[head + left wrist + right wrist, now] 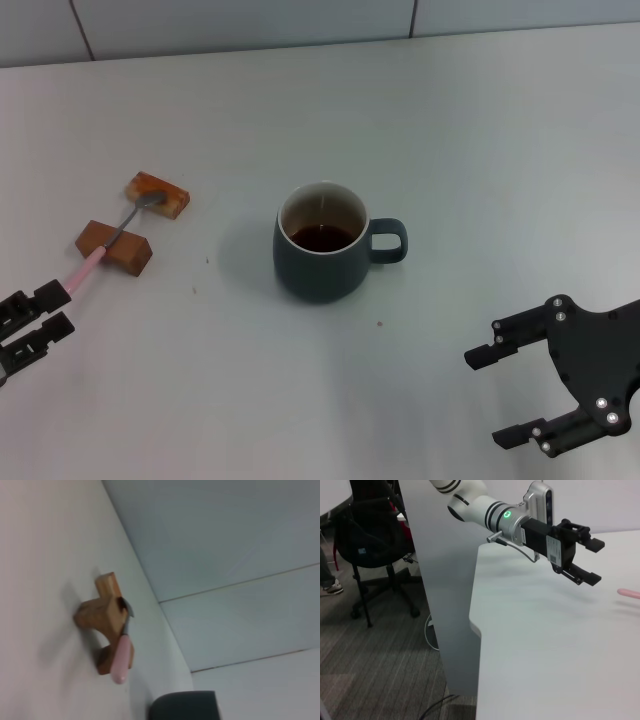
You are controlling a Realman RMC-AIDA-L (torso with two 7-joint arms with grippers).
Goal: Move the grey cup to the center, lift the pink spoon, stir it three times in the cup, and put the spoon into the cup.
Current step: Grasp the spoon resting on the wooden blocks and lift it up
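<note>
My left claw (48, 312) hovers open just short of the pink spoon (112, 240), which lies across two brown blocks (115, 247). My right claw (508, 392) waits open at the near right, well away from the grey cup (322, 258) at mid-counter (480, 170).

Soft even light is falling on the table (480, 150), the cup (320, 260) casting a faint shadow leftward, the left wrist view blurring.

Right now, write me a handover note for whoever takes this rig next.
Left gripper: open, empty, just short of the spoon's handle end.
Right gripper: open, empty, idle at the table's near right.
Cup: upright mid-table, dark liquid inside, handle toward the robot's right. Centering looks done.
Spoon: bridged across two brown blocks at the left, untouched.
Left: grasp the spoon, stir three times, leave it in the cup.
</note>
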